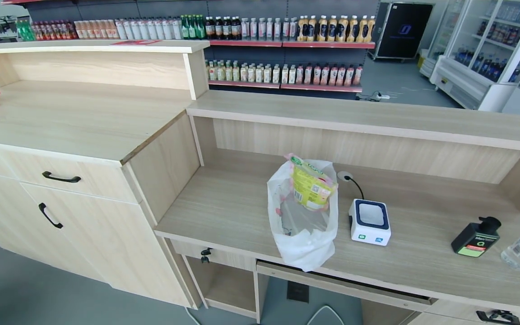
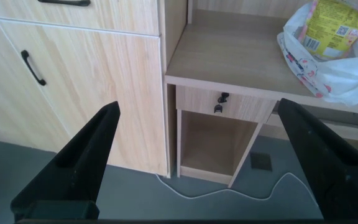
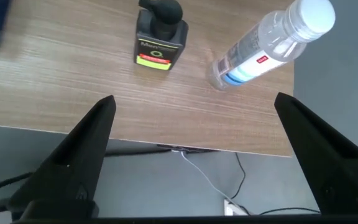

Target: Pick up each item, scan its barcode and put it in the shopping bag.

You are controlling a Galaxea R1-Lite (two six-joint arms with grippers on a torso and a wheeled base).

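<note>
Both hands released, nothing held: left gripper (image 2: 199,109) hangs low in front of the desk (image 1: 224,203) at its left end, right gripper (image 3: 194,99) over the front edge at the right end. The yellow snack packet (image 1: 312,185) sits in the white shopping bag (image 1: 303,234), just left of the scanner (image 1: 369,221). The water bottle (image 3: 272,43) stands on the desk and the black pump bottle (image 3: 160,40) stands near it, both close to my right gripper.

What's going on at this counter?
A robot is bagging groceries at a shop counter. A yellow snack packet already sits in the shopping bag beside the scanner. A black pump bottle and a clear water bottle wait on the counter. The left tool and the right tool are both open and empty, the right one near the water bottle.
</note>
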